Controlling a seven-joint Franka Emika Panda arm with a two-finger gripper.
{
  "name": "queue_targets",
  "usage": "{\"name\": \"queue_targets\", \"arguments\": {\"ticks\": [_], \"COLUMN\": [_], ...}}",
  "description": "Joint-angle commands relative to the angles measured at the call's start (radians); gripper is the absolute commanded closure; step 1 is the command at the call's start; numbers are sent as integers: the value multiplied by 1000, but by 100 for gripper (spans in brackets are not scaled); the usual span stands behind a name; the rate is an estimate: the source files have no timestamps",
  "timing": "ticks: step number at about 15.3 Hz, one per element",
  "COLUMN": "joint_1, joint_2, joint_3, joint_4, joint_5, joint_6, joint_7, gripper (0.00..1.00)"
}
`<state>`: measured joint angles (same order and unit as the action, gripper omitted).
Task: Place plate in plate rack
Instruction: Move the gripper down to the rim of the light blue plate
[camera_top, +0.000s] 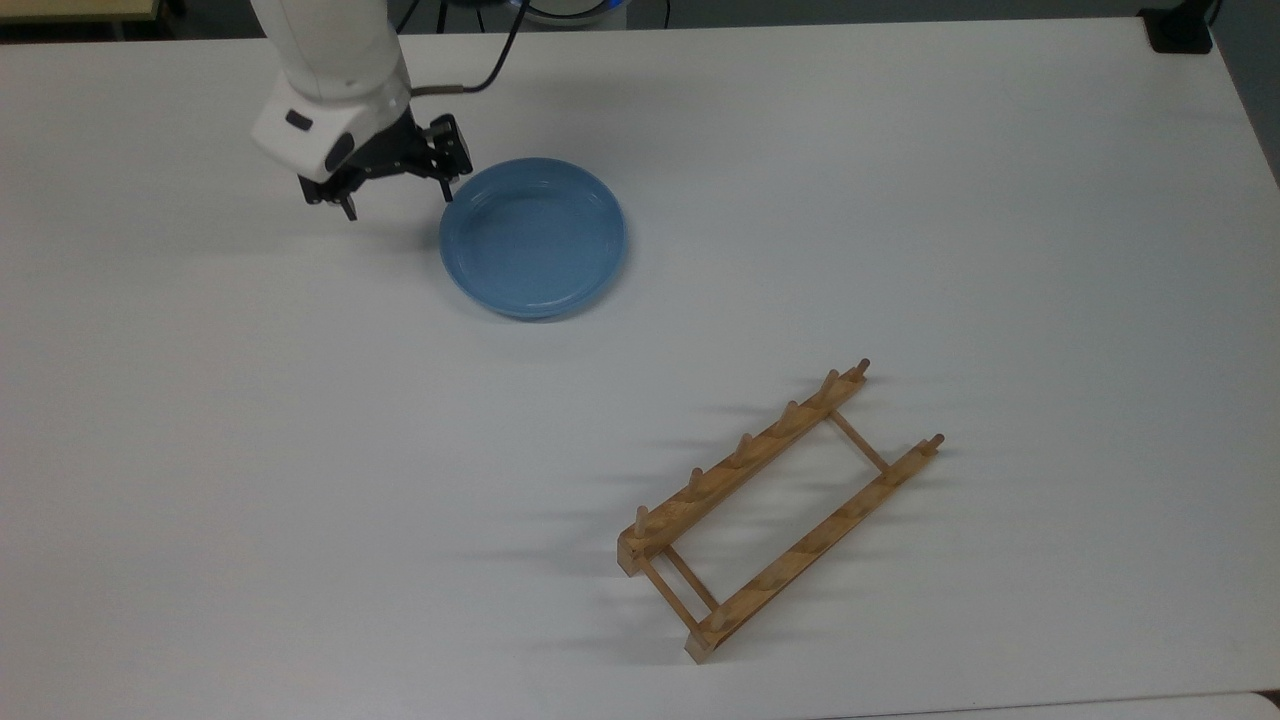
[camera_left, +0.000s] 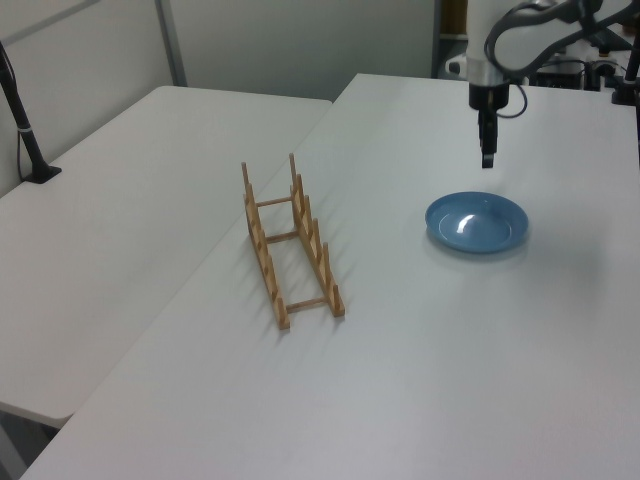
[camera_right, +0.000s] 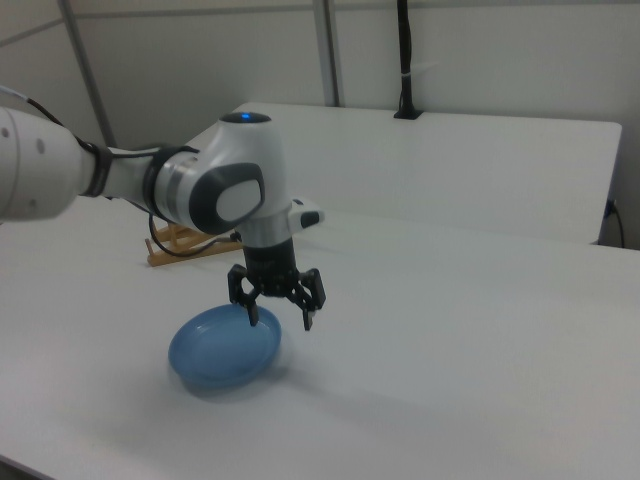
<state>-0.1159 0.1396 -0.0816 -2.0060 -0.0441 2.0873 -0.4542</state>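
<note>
Lying flat and right side up on the white tabletop (camera_top: 900, 180), the plate (camera_top: 533, 238) sits well apart from the rack (camera_top: 778, 510), which stands bare toward the top view's lower right, its slots unoccupied. Plate looks rigid, shallow, with a raised rim; judged light but smooth, likely slippery and breakable if dropped. Best hold is probably the rim, one finger inside the wall and one outside, since the flat body offers no other purchase. Pincer (camera_top: 397, 196) hovers above the tabletop just beside the plate's edge on the top view's left, fingers spread apart, holding nothing; in the right view it (camera_right: 279, 311) hangs over the plate's far rim. Step in hand: approach to grasp. Plate not yet lifted; task barely begun. Risk: rim slipping when tilted upright for the rack.
</note>
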Motion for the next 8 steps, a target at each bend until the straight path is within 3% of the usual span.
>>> {"name": "queue_targets", "arguments": {"ticks": [1,6,7,8], "joint_1": [9,16,18,18], "joint_2": [52,104,107,106], "joint_3": [-3,-1,2,2], "joint_4": [-11,-11,-11,-10], "joint_5": [10,12,12,15], "joint_6": [69,108,109,106], "joint_7": [66,149,157,164], "gripper": [5,3,4,11]}}
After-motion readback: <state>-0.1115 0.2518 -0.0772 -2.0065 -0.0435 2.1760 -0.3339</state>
